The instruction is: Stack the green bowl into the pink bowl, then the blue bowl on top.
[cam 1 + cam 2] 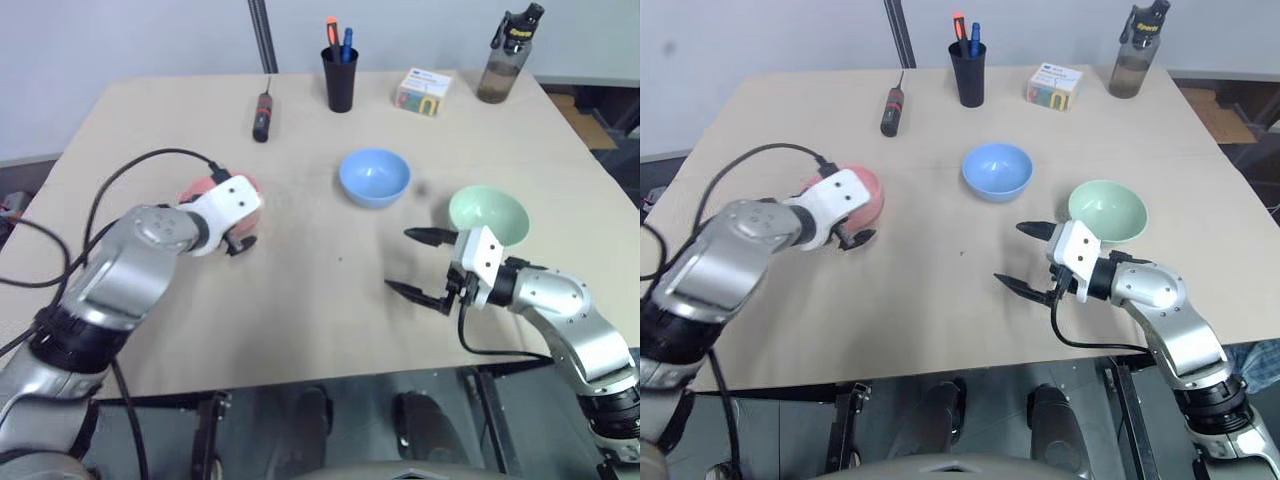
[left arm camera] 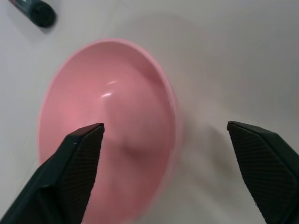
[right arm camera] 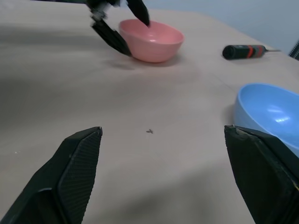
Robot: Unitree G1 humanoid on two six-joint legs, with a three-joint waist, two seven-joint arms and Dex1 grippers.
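Now left pincer point(image 2: 166, 154) straddling pink bowl point(image 2: 112, 126) rim, fingers spread

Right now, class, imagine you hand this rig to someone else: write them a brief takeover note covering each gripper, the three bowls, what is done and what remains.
Left gripper: open, one finger over the pink bowl, the other outside its rim; nothing held.
Right gripper: open, empty, over bare table just in front of the green bowl.
Blue bowl: at table centre, on its own.
Done: nothing stacked; all three bowls stand apart.
Left: green bowl into pink bowl, then blue bowl on top.
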